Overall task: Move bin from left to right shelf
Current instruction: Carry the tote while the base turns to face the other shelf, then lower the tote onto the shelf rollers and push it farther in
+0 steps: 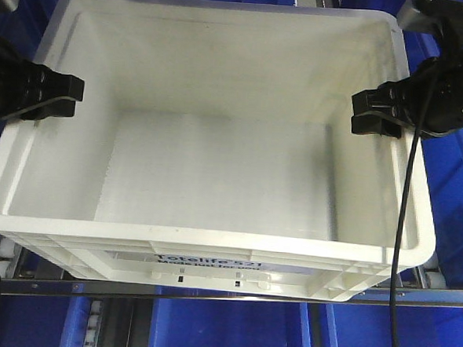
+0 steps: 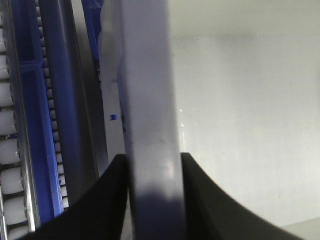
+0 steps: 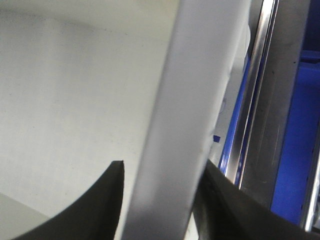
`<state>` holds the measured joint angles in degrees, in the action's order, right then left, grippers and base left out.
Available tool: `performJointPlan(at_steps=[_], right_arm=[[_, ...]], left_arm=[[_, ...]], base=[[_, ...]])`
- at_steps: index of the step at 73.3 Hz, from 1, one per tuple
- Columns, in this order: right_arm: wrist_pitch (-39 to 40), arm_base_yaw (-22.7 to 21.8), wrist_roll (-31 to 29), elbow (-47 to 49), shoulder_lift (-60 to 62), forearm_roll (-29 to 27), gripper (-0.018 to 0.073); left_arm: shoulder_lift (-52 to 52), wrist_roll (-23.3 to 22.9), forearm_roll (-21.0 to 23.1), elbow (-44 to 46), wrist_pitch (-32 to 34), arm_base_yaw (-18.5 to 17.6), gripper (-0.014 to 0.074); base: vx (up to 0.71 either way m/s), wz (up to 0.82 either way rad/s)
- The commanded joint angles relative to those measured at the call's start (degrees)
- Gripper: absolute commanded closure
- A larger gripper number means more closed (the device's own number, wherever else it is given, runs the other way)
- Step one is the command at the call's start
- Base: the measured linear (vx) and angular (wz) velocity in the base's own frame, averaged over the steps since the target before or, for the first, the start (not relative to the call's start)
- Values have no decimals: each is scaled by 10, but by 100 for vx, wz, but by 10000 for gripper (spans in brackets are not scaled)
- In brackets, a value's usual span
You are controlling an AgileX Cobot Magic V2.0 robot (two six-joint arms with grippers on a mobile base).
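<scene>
We have the left gripper (image 1: 61, 94) and right gripper (image 1: 375, 113) each pinching opposite side rims of the bin (image 1: 212, 239), likely for a balanced lift. It is held above the shelf rails (image 1: 208, 292) and blue bins (image 1: 230, 331).

- The bin (image 1: 212, 239) is held above the shelf rail (image 1: 287, 291); neighbouring bins (image 1: 456, 234) lie right and below.
- The left gripper (image 1: 71, 97) clamps its left wall, the right gripper (image 1: 361, 112) its right wall.

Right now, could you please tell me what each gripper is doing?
Left gripper: closed on the left rim of the bin.
Right gripper: closed on the bin's right rim.
</scene>
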<state>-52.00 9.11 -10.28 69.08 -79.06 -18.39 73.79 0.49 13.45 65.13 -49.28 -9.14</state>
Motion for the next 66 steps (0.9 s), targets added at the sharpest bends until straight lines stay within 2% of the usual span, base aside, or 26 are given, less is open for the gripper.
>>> performJointPlan(at_steps=[1, 14, 32, 66], right_arm=[[87, -3, -21, 24, 18, 2, 564], [137, -3, -21, 24, 9, 1, 564], [163, -3, -30, 24, -14, 2, 564], [222, -3, -42, 24, -31, 4, 564]], left_arm=[[-15, 21, 17, 23, 49, -1, 594], [1, 21, 17, 23, 39, -1, 594], [2, 22, 17, 23, 67, -1, 594], [41, 22, 15, 23, 78, -1, 594]], base=[[0, 0], [0, 0], [0, 0], [0, 0]])
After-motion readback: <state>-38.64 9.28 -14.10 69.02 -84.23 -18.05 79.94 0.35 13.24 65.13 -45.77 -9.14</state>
